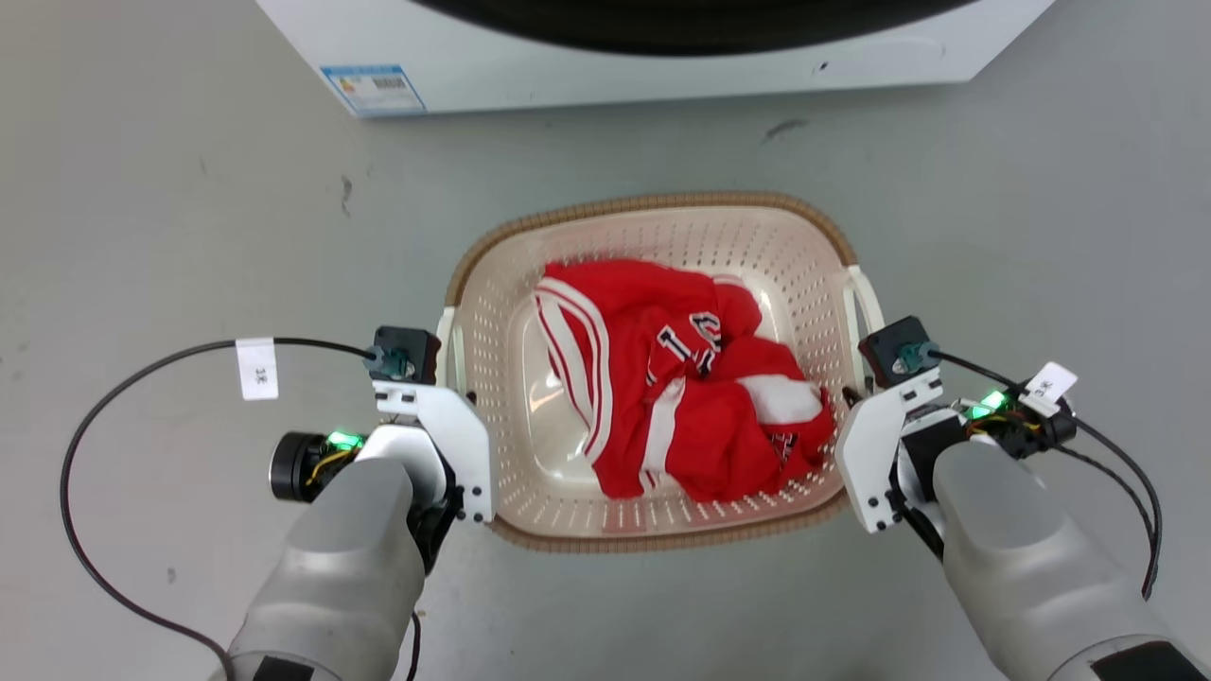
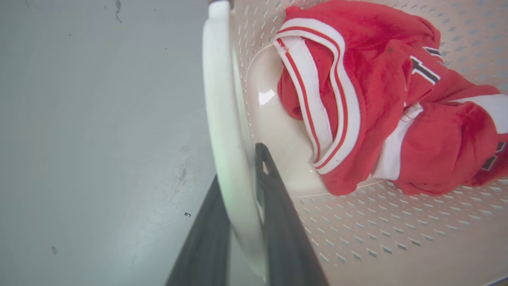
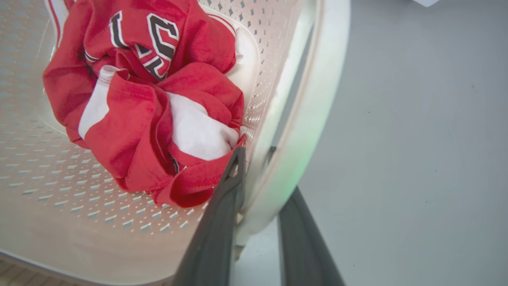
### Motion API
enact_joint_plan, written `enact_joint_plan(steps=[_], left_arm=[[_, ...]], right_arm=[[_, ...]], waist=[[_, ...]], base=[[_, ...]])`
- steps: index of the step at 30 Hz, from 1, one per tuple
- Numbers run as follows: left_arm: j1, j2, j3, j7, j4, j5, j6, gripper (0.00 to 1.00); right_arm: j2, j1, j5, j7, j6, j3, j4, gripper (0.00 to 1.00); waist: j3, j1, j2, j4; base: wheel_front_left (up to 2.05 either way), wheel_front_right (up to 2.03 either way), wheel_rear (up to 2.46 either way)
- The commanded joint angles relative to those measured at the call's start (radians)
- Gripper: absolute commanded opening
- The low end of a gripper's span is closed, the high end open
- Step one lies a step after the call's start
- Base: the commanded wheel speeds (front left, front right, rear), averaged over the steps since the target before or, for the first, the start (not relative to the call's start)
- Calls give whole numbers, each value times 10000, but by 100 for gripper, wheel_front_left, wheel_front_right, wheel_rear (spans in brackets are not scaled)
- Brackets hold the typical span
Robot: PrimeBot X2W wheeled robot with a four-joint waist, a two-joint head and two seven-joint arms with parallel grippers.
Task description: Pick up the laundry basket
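Observation:
The laundry basket (image 1: 653, 203), cream with perforated walls and a brown woven-look rim, is being lifted off the grey floor with a crumpled red jersey (image 1: 662, 378) inside. My left gripper (image 1: 452, 371) is at its left white handle (image 1: 447, 342). In the left wrist view the two dark fingers of the left gripper (image 2: 240, 167) pinch that handle (image 2: 216, 99), one on each side. My right gripper (image 1: 856, 392) is at the right handle (image 1: 866, 303). In the right wrist view the right gripper (image 3: 256, 153) straddles and clamps that handle (image 3: 317, 99), its inner finger beside the jersey (image 3: 151, 119).
A white washing machine (image 1: 662, 47) with a dark door stands just beyond the basket. Black cables (image 1: 104, 407) loop out from both wrists over the floor. Grey floor (image 1: 189, 236) spreads to the left and right of the basket.

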Motion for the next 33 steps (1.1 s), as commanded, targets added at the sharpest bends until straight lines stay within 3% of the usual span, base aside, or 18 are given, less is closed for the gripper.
enact_joint_plan(steps=[1,33], left_arm=[[215,11,-103,136,-23,-88,-86,0],[2072,270,-1829,2156,-226,-1649,-88,0]], right_arm=[[-30,181,256,114,-5,308,-16,0],[3,1889,4170,2039,1,4496,-183,0]], waist=[[-549,1,0,-52],[-4438,1,0,9]], base=[[0,0,0],[0,0,0]])
